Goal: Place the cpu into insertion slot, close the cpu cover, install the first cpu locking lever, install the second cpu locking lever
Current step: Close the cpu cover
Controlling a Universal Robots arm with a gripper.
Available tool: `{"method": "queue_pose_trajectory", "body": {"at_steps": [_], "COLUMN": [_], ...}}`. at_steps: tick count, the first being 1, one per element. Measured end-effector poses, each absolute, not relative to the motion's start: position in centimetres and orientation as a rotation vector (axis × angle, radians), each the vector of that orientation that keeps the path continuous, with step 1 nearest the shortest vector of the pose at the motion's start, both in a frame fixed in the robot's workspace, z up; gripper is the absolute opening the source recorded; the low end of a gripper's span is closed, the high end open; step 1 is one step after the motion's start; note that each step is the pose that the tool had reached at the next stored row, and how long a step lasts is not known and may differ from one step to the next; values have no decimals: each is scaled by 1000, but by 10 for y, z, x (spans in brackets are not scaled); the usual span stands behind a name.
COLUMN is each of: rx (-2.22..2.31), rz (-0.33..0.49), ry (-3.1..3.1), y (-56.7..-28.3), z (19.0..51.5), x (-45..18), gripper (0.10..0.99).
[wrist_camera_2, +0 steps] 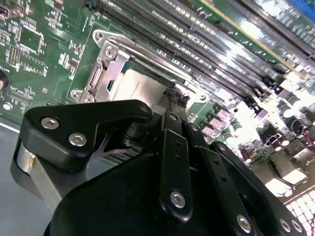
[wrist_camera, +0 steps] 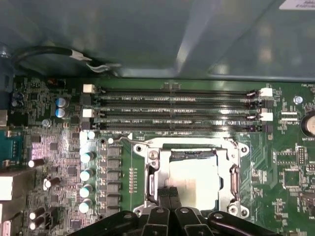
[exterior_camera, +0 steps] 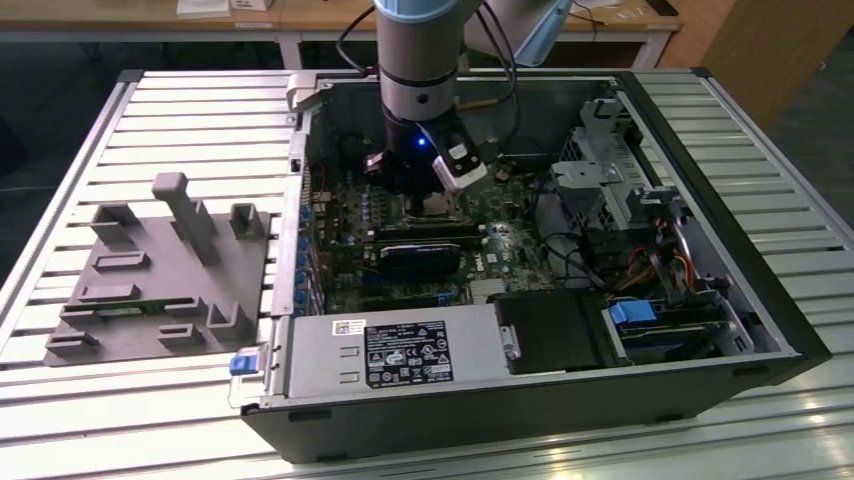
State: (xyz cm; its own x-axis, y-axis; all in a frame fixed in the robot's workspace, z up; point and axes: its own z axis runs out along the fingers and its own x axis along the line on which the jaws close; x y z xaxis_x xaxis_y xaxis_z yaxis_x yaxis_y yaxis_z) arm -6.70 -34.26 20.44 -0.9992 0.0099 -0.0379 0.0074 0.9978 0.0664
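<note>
The cpu (wrist_camera: 197,179), a pale silver square, lies flat in the insertion slot (wrist_camera: 193,155) on the green board. The silver cpu cover (wrist_camera: 235,177) frames it and looks laid down around the chip. My gripper (wrist_camera: 168,195) hangs over the near edge of the socket, its two thin black fingers together and tips at the chip's edge. In the second wrist view the gripper (wrist_camera_2: 176,96) meets the cpu (wrist_camera_2: 138,86) beside the cover (wrist_camera_2: 106,64). A thin wire lever (wrist_camera: 147,141) runs along the socket's side toward the memory slots. In the exterior view the gripper (exterior_camera: 434,203) is inside the open computer case.
Long black memory slots (wrist_camera: 172,105) lie just beyond the socket, and a row of capacitors (wrist_camera: 86,172) beside it. A black module (exterior_camera: 416,258), the power supply (exterior_camera: 387,355) and the drive cage (exterior_camera: 607,175) crowd the case. A grey fixture (exterior_camera: 160,270) sits outside it.
</note>
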Motion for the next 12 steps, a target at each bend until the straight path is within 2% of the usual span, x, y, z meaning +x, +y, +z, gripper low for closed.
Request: {"method": "queue_pose_trajectory", "body": {"at_steps": [10,12], "rx": [10,6], "rz": [94,115], "ry": [3103,3101], "y": [-346,-346], "z": [199,198], "x": [-67,-67], "gripper": [102,102]}}
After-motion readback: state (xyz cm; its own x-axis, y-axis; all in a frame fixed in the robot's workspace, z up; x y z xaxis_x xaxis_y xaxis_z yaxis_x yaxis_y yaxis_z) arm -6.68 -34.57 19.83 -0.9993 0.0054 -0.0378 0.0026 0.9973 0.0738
